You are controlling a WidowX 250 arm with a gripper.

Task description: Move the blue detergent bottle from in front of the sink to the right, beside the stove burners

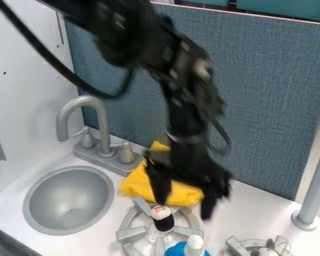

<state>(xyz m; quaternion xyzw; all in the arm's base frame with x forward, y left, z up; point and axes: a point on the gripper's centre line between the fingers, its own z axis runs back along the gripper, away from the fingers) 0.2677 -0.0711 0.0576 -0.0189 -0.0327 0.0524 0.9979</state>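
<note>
gray sink [68, 201]: sitting beside the burner. black gripper [185, 209]: hanging over the work, fingers spread, one tip nearly over the dark piece. burner [131, 233]: supporting the piece. yellow cloth [137, 184]: lying crumpled behind the burner. dark piece [164, 222]: standing near-upright, its long axis tilting slightly, its white-and-red end pointing up.

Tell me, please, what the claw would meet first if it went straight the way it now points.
Pointing down, the claw might first meet the small dark bottle at the burner or might pass beside it; depth is unclear, so what it would meet first can't be told.
</note>
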